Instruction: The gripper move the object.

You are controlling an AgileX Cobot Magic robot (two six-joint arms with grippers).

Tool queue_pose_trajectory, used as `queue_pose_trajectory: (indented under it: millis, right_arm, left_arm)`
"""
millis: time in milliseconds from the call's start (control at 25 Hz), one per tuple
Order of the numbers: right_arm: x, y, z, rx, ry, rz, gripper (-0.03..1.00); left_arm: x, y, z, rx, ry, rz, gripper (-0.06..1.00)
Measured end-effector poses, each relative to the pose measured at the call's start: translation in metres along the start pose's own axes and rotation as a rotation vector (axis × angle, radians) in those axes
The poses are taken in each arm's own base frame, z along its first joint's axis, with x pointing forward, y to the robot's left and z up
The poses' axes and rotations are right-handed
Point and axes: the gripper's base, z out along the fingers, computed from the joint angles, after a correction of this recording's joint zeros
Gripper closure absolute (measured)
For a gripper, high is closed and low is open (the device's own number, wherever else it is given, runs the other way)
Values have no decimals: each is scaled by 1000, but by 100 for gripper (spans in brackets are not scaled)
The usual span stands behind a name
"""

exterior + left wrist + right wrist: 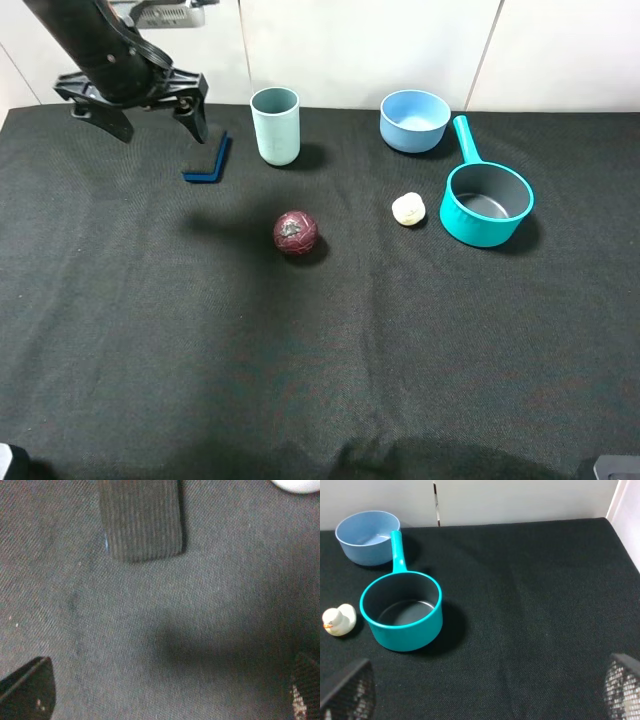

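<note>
The object [208, 160] is a flat block with a black top over a blue base, lying on the black cloth at the back left. My left gripper [163, 130] hangs above the cloth just left of and behind it, fingers spread open and empty. In the left wrist view the object [142, 520] lies ahead of the open left gripper [165, 695], apart from both black fingers [25, 690]. My right gripper [485, 695] is open and empty, with its mesh-patterned fingertips [622, 687] over bare cloth at the right.
A pale teal cup [275, 125] stands right of the object. A dark red ball [296, 232] sits mid-table. A cream lump [408, 209], a teal saucepan [486, 203] and a blue bowl [414, 120] are at the right. A white wall runs behind.
</note>
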Motion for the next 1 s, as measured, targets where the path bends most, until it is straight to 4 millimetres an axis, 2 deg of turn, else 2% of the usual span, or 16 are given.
queue_pose_trajectory:
  millis: [600, 1000]
  right_arm:
    - [0, 0, 0, 0, 0, 0, 27]
    - [0, 0, 0, 0, 0, 0, 27]
  left_arm:
    - [24, 3, -77, -18, -12, 46, -4]
    - [50, 11, -130, -59, -46, 93, -4]
